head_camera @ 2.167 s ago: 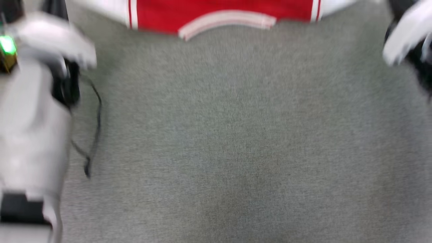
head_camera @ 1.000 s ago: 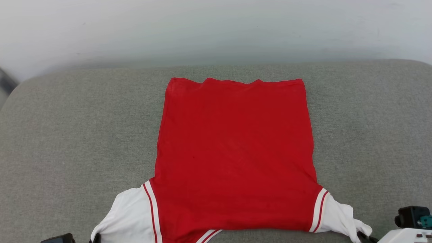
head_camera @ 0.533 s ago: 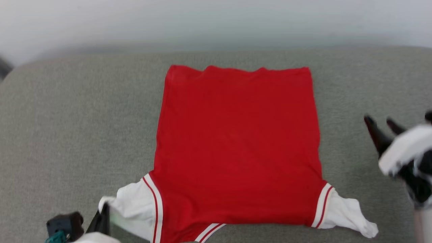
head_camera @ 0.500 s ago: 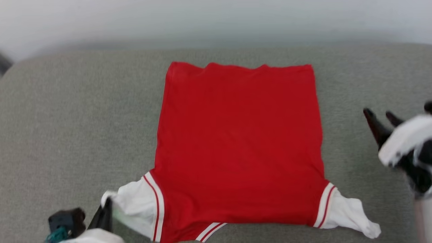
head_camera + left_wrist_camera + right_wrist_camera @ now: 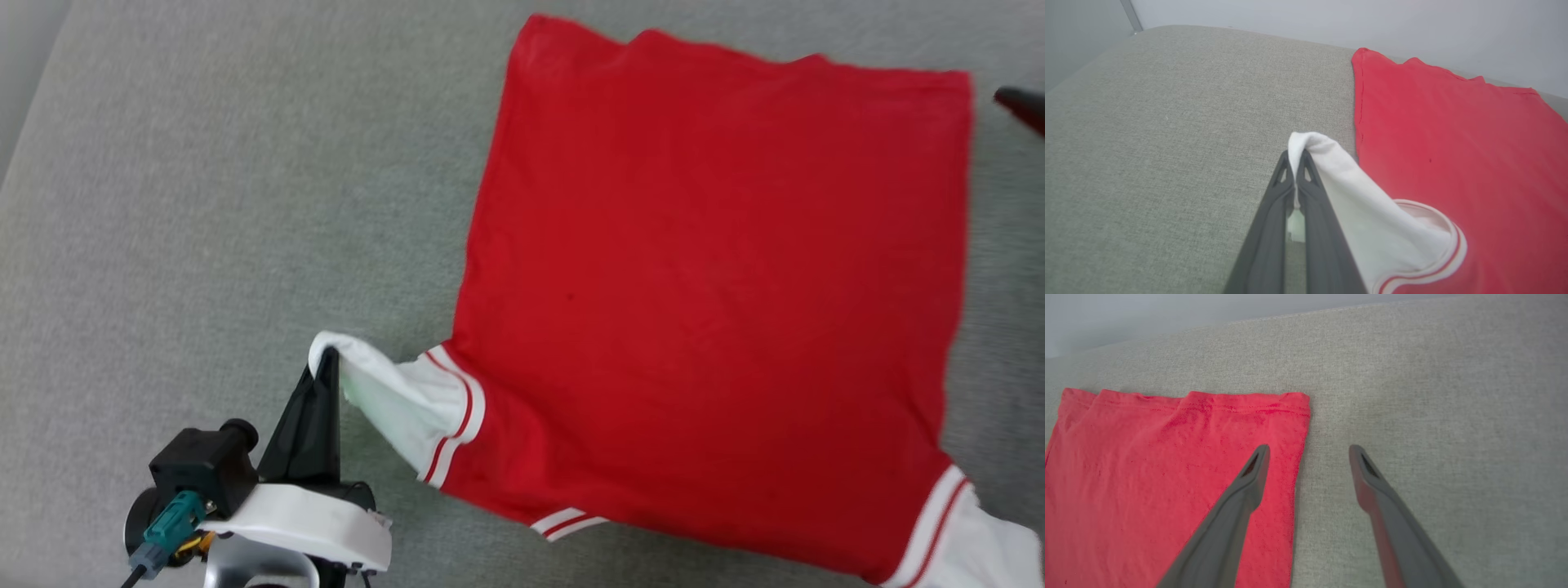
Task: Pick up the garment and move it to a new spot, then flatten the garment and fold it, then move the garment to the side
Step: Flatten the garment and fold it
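Observation:
The garment [image 5: 718, 294] lies spread flat on the grey cushion, plain red side up, its hem toward the far edge and its white sleeves toward me. My left gripper [image 5: 326, 359] is shut on the tip of the left white sleeve [image 5: 392, 400], which is drawn out and lifted a little off the cushion. In the left wrist view the white sleeve [image 5: 1355, 183] folds over the pinched fingertips [image 5: 1295, 157]. My right gripper [image 5: 1308, 451] stands open above the garment's far right hem corner [image 5: 1290, 404], one finger over the red cloth [image 5: 1147, 469], the other over bare cushion. A dark fingertip [image 5: 1020, 104] shows at the head view's right edge.
The grey fabric cushion [image 5: 204, 204] runs wide to the left of the garment. A pale wall [image 5: 1331, 20] rises behind its far edge. The right white sleeve [image 5: 988, 547] lies loose at the lower right corner of the head view.
The head camera has swung left and down, so the whole picture shifted. My right gripper has opened and come down a little toward the far hem corner. The left keeps its hold.

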Robot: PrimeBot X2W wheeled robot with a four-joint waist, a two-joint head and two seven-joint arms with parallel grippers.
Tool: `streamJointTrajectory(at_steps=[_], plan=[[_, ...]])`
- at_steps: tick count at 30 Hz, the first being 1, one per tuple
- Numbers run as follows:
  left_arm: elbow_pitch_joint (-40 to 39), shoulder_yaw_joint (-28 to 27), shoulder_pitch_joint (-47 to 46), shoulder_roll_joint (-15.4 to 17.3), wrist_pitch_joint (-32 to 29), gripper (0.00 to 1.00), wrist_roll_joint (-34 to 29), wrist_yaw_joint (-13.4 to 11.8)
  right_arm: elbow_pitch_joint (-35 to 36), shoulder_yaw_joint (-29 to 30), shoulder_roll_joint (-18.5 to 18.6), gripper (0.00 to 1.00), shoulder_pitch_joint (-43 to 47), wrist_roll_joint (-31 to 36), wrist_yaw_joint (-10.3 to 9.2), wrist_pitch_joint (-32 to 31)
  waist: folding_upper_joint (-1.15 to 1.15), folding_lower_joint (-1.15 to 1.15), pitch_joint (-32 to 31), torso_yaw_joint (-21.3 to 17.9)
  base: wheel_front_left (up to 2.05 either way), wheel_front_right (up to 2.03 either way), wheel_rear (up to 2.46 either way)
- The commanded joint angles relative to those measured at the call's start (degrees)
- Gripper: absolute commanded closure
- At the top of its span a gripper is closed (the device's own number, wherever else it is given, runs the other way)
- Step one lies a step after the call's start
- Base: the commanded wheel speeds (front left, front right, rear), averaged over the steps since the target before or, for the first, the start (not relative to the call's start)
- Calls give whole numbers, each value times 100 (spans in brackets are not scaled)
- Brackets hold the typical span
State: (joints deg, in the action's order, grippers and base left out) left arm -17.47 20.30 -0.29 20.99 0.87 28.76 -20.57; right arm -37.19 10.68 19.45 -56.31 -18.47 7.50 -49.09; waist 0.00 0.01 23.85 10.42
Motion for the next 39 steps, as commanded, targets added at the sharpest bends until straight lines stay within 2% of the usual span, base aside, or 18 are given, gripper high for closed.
streamJointTrajectory(at_steps=[1, 8, 14, 15, 17, 20, 25, 31, 32, 35, 39], plan=[[-39, 0, -113, -18, 54, 100, -39, 30, -38, 43, 39, 0, -127, 46, -2, -40, 0, -1, 382, 360, 0, 0, 0], [-29, 143, -409, -176, 246, 100, -95, 134, -332, 331, 57, 0, -601, 505, -2, -513, 0, -1, 770, 615, 0, 0, 0], [97, 164, -501, -227, 335, 100, -62, 178, -748, 516, -167, 0, -374, 802, -3, -1050, 0, -1, 822, 609, 0, 0, 0], [123, 159, -509, -225, 347, 100, -64, 171, -790, 544, -201, 49, -347, 850, -3, -1147, 0, -1, 805, 602, 0, 0, 0], [160, 154, -503, -223, 372, 100, -54, 186, -719, 514, -238, 100, -358, 894, -3, -1170, 0, -1, 770, 586, 0, 0, 0], [193, 148, -520, -219, 399, 100, -33, 216, -456, 232, -215, 100, -422, 850, -2, -1023, 0, -1, 701, 571, 0, 0, 0], [297, 119, -452, -203, 434, 100, 16, 224, -124, -171, 164, 100, -419, 672, -2, -956, 0, -1, 437, 501, 0, 0, 0], [441, 30, -247, -112, 414, 100, 103, 180, 359, -720, 542, 100, -193, 324, -2, -904, 0, -1, -162, 297, 0, 0, 0], [593, -133, 140, 46, 293, 100, 236, 70, 1142, -1211, 1049, 100, 522, -194, -3, -1025, 0, -1, -924, -56, 0, 0, 0], [578, -188, 360, 159, 202, 100, 261, -27, 1637, -1235, 1341, 100, 1163, -442, -3, -1142, 0, -1, -1231, -271, 0, 0, 0], [501, -282, 659, 265, 60, 100, 321, -181, 2253, -1015, 1497, 100, 2321, -724, -3, -1255, 0, -1, -1526, -619, 0, 0, 0]])
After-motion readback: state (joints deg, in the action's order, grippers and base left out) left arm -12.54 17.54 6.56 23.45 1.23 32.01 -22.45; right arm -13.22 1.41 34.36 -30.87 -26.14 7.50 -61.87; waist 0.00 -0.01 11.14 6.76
